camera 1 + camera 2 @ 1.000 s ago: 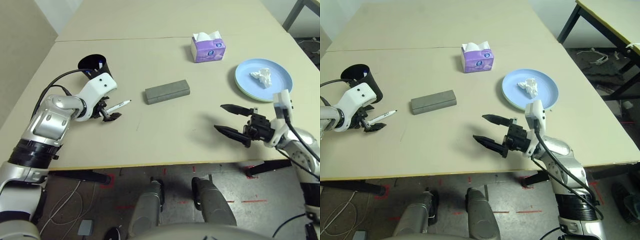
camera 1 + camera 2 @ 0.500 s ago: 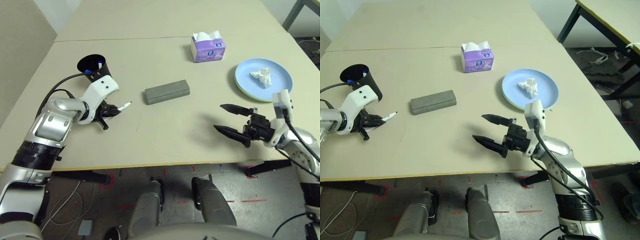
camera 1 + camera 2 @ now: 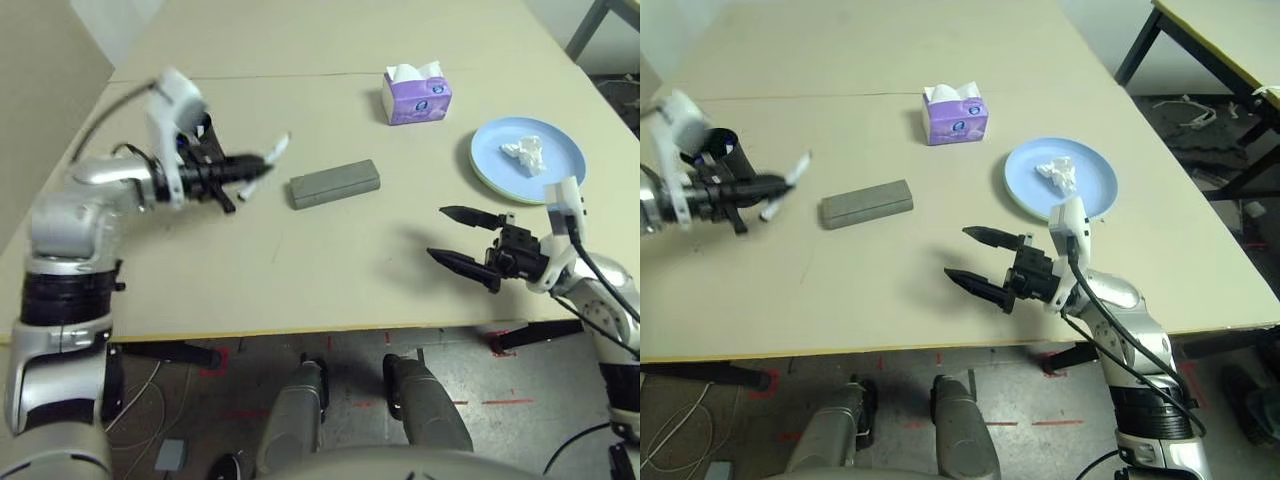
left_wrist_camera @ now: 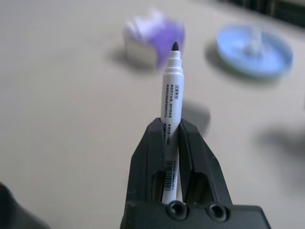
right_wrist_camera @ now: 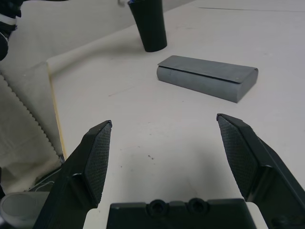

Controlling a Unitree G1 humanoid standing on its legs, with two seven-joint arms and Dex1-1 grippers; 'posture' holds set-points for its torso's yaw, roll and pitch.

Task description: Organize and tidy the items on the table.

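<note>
One marker (image 4: 170, 107), one grey glasses case (image 3: 335, 183), one purple tissue box (image 3: 415, 96), one black cup (image 5: 149, 25), one crumpled tissue (image 3: 524, 153) and two stacked plates (image 3: 500, 150) (light-blue over light-green) are on view.

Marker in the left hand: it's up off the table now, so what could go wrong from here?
1. The left hand pinches the marker near its middle, both ends sticking out; it could pivot or slip.
2. The tip looks uncapped and might mark the table.
3. The black cup sits right behind the hand, so a careless swing may tip it.
</note>
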